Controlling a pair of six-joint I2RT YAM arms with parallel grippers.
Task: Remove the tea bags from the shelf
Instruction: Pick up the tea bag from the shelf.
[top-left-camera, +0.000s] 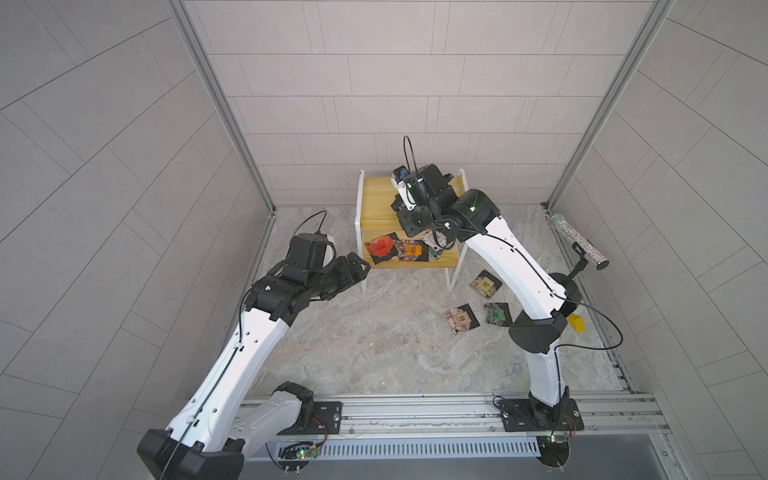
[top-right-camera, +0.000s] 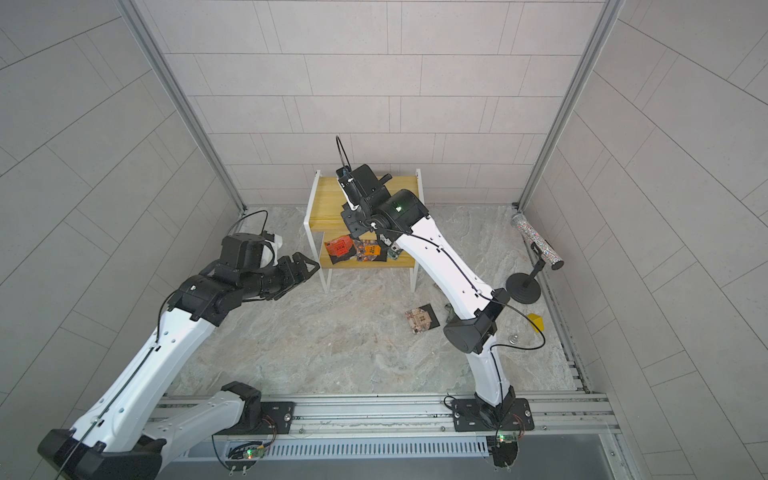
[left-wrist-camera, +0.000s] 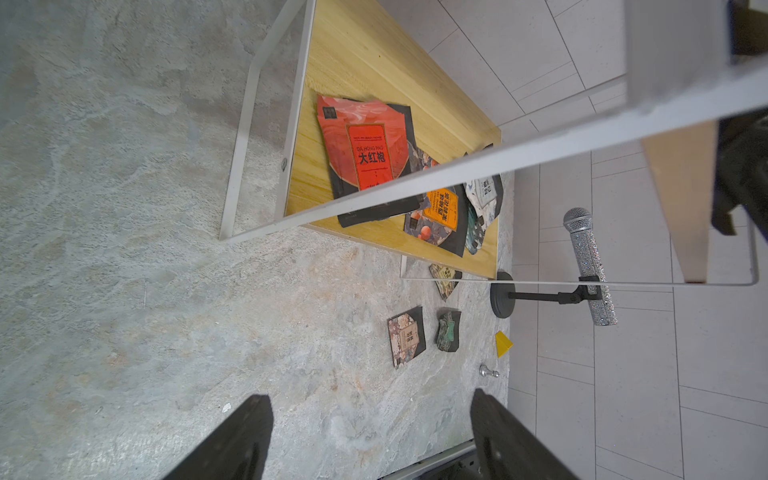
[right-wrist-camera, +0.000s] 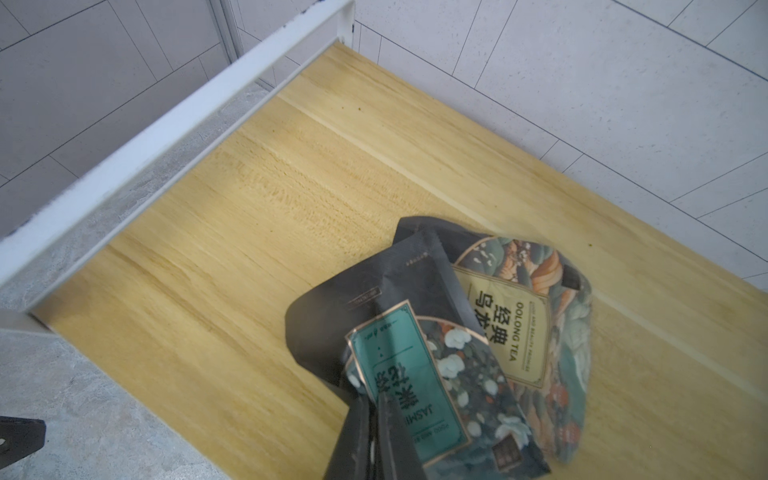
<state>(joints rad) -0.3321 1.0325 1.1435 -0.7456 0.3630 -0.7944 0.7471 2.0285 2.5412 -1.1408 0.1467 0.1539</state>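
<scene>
The tea bags (left-wrist-camera: 442, 208) were spread over the boards of the shelf (top-left-camera: 376, 199). They were judged light, thin and slippery, best pinched at an edge. The teal-labelled bag (right-wrist-camera: 415, 374) was so gripped by the closed right gripper (right-wrist-camera: 376, 405). The left gripper (left-wrist-camera: 370, 397), beside the shelf, was held wide open, empty.

This is a robot test cell in a laboratory. Pale tiled walls (top-left-camera: 415, 83) between aluminium posts (top-left-camera: 226, 112) close three sides. The left arm (top-left-camera: 232, 353) and the right arm (top-left-camera: 515, 266) are bolted on a metal rail (top-left-camera: 415, 405) beside the marble-patterned counter (top-left-camera: 374, 345).
</scene>
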